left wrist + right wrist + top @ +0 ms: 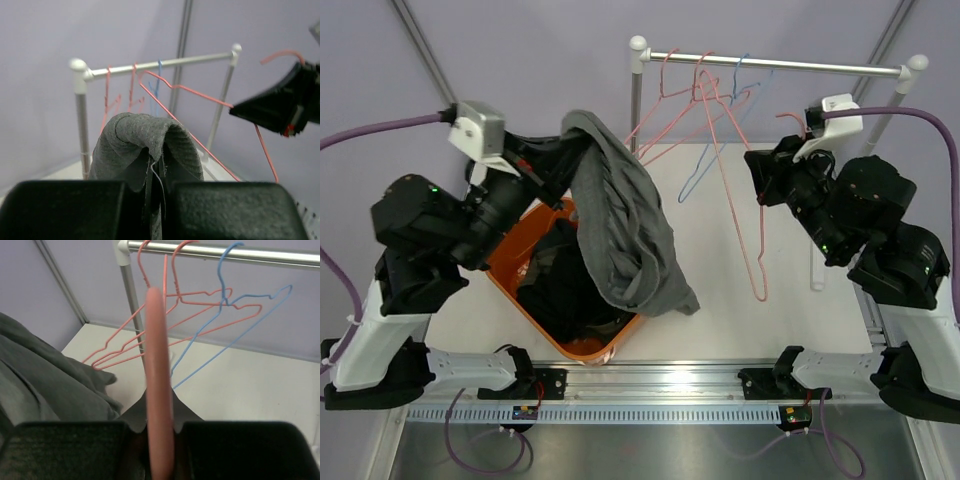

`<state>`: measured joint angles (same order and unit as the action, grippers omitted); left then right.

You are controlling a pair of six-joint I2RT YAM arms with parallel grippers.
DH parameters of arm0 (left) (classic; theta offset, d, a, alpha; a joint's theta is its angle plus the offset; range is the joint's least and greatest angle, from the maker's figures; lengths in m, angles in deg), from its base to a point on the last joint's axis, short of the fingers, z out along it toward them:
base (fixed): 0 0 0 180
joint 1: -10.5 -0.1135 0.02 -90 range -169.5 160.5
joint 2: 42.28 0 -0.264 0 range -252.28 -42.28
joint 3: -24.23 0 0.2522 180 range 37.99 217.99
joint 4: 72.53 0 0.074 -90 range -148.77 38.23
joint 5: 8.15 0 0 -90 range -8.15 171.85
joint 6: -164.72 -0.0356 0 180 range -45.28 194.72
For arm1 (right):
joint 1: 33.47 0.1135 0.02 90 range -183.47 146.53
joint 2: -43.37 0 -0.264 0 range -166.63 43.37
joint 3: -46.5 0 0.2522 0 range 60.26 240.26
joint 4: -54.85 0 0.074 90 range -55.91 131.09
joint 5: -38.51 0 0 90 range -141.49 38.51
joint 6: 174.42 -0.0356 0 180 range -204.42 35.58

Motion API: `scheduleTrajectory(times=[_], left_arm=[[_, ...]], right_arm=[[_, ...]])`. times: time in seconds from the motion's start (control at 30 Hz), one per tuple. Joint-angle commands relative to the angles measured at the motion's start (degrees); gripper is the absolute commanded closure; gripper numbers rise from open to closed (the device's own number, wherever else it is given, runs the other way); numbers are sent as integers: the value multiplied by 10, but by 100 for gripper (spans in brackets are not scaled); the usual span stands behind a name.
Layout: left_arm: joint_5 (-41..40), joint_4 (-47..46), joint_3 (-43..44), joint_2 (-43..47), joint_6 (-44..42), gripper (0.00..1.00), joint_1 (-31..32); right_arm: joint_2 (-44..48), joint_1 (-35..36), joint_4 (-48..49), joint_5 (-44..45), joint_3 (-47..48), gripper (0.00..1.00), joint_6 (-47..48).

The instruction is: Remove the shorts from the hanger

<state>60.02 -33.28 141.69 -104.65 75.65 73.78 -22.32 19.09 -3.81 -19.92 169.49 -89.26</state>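
Dangling over the basket (582, 347), the shorts (625, 220) are being held in the clenched left pincer (156, 192), best released once centred, the hanger (159, 365) being gripped apart by the right pincer (760, 175).

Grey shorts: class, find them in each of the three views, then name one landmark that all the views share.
Top external: shorts at centre, hanging from the left pincer over the basket.
Left wrist: bottom centre, pinched in that pincer.
Right wrist: left edge.
Shared landmark: the rail.
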Motion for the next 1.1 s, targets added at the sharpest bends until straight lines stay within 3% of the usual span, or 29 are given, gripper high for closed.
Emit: scheduleTrajectory(times=[0.0,0.13,0.27,0.77,0.93,1.07], left_arm=[[-57,-110,65,0,-61,100,0],[-66,-184,78,13,-115,100,-1],[-84,-178,103,3,-142,100,-1],[-121,-191,23,57,-155,100,-1],[-202,-179,-77,85,-117,99,-1],[-262,-123,-213,115,-41,99,-6]], right_arm=[[30,5,13,44,-9,100,9],[46,5,10,60,-24,100,8],[58,6,4,68,-32,100,4],[69,6,-6,118,-39,100,7],[78,6,-11,140,-51,100,7],[88,6,-13,154,-60,100,8]])
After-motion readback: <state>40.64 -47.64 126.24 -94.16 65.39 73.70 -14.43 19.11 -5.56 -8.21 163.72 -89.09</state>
